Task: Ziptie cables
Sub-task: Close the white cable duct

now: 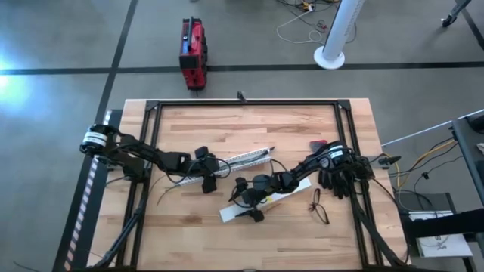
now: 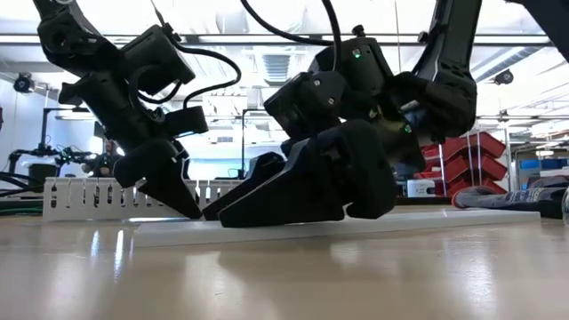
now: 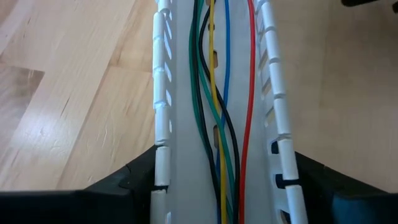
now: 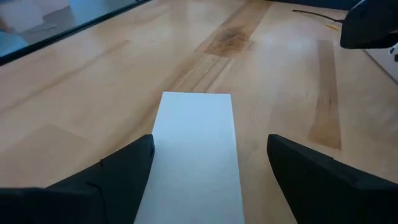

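A white slotted cable duct (image 1: 243, 158) lies slantwise on the table's middle. Green, yellow, blue, red and black wires (image 3: 214, 93) run along its channel. My left gripper (image 1: 208, 180) sits over the duct's near-left end, shut on it. A flat white cover strip (image 1: 293, 187) lies flat on the table to the right of the duct. My right gripper (image 1: 253, 202) is low over the strip's near-left end, open. Its fingers (image 4: 124, 171) stand on either side of the strip (image 4: 196, 137). Whether they touch it I cannot tell. My left gripper pinches the duct across its width, one finger (image 3: 134, 183) against each slotted side wall (image 3: 160, 168), near the duct's near-left end. The fingers come from above, slanting down, and lie across the duct. The duct rests on the table with its open channel up.
A dark glove-like heap (image 1: 338, 178) and a small red object (image 1: 318, 143) lie by the right arm. Thin dark loops (image 1: 321, 207) lie near the right front. A black frame (image 1: 249, 102) runs round the tabletop. Bare wood lies along the near and far edges.
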You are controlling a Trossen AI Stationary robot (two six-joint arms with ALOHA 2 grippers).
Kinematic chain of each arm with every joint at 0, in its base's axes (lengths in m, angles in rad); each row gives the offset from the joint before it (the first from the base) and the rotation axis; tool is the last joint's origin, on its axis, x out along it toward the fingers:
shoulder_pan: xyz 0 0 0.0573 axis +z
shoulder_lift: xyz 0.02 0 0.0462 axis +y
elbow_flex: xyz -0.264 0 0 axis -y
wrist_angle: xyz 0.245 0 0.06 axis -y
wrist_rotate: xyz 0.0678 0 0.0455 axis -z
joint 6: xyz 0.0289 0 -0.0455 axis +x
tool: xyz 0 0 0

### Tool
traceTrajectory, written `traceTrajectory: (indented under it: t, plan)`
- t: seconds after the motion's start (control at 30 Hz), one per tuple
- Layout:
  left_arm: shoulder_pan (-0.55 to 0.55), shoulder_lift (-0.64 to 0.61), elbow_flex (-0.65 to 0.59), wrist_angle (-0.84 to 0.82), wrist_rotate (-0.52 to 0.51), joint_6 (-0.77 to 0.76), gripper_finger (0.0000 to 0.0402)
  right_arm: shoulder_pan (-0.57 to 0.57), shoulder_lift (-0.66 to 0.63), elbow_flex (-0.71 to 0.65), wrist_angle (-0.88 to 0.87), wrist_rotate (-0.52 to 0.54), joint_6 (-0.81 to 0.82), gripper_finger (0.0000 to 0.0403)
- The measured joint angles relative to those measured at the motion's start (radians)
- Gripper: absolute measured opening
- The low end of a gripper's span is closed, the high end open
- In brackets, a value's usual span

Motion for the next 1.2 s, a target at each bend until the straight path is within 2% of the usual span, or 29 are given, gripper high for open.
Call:
traceTrajectory:
  t: [0.2, 0.37, 0.57, 0.8, 1.03, 1.2]
  plan:
    - [0.000, 0.000, 0.000, 0.000, 0.000, -0.003, 0.0219, 0.001, -0.021, -0.002, -0.007, 0.002, -0.061, 0.0302]
    - [0.000, 0.000, 0.000, 0.001, 0.000, -0.010, 0.0229, 0.003, -0.022, -0.003, -0.007, -0.008, -0.076, 0.0302]
    - [0.000, 0.000, -0.001, 0.001, 0.000, -0.024, 0.0221, 0.012, -0.023, -0.005, -0.025, -0.048, -0.046, 0.0302]
    - [0.000, 0.000, -0.001, 0.002, 0.000, -0.025, 0.0228, 0.012, 0.009, -0.001, -0.030, 0.027, -0.024, 0.0302]
    - [0.000, 0.000, -0.001, 0.002, 0.000, -0.025, 0.0219, 0.012, 0.043, 0.001, -0.020, 0.028, -0.013, 0.0302]
    - [0.000, 0.000, -0.001, 0.003, 0.000, -0.023, 0.0227, 0.012, 0.052, 0.001, -0.014, 0.027, 0.069, 0.0293]
